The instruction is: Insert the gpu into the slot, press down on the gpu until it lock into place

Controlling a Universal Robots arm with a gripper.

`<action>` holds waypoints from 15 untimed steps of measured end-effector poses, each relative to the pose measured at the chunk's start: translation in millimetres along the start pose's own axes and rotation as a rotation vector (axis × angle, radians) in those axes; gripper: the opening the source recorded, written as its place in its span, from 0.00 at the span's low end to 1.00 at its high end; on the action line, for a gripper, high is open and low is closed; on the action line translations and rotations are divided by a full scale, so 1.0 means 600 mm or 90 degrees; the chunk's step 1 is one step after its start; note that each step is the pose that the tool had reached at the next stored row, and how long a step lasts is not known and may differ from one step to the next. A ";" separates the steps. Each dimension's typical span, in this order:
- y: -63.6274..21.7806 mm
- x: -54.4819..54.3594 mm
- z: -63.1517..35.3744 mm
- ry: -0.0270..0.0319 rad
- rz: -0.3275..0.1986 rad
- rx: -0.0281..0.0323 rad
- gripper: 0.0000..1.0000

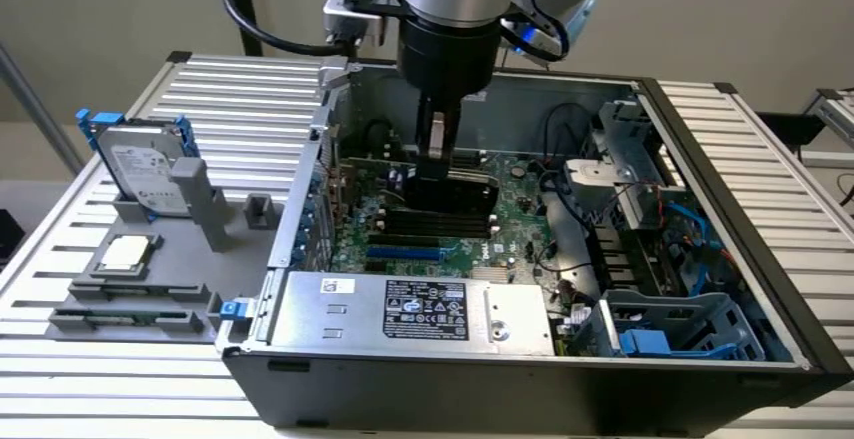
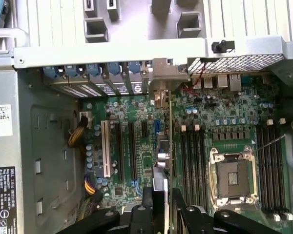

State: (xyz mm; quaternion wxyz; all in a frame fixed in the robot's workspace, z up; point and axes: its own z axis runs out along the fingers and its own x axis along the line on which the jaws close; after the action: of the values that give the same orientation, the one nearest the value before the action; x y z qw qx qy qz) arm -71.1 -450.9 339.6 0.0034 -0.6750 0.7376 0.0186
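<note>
The gpu (image 1: pixel 451 194) hangs upright inside the open computer case (image 1: pixel 534 384), pinched along its upper edge by the end effector (image 1: pixel 435 164), which grips it from both faces. In the exterior view we see its black cover face turned toward the camera, above the green motherboard (image 1: pixel 521 234). The slot (image 1: pixel 403 253), a bright-blue strip, lies uncovered on the board, lower in that picture than the card and on the side toward the silver power supply (image 1: pixel 400 309). We cannot tell from here whether the card's lower edge touches the board. On the exterior view's left, outside the case, a grey hard drive (image 1: pixel 140 174) with blue rails stands on the ribbed worktop (image 1: pixel 240 89). In the wrist view we look along the gpu's thin edge (image 2: pixel 162 156). It runs as a narrow line from between the two black fingers (image 2: pixel 147 204) toward the case's rear wall, near the row of blue clips (image 2: pixel 100 73). A short stretch of the slot (image 2: pixel 157 126) shows just beside that edge, on the side away from the memory slots (image 2: pixel 191 161) and the processor socket (image 2: pixel 233 178).
</note>
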 end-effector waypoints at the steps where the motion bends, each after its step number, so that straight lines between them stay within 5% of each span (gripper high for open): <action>1: 0.001 0.000 0.003 0.0000 -0.001 0.0000 0.26; 15: 0.004 0.003 0.046 0.0005 -0.021 -0.0006 0.26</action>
State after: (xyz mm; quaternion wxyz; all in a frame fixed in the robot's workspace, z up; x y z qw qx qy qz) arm -74.2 -451.6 312.3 0.0030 -0.6869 0.7265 0.0186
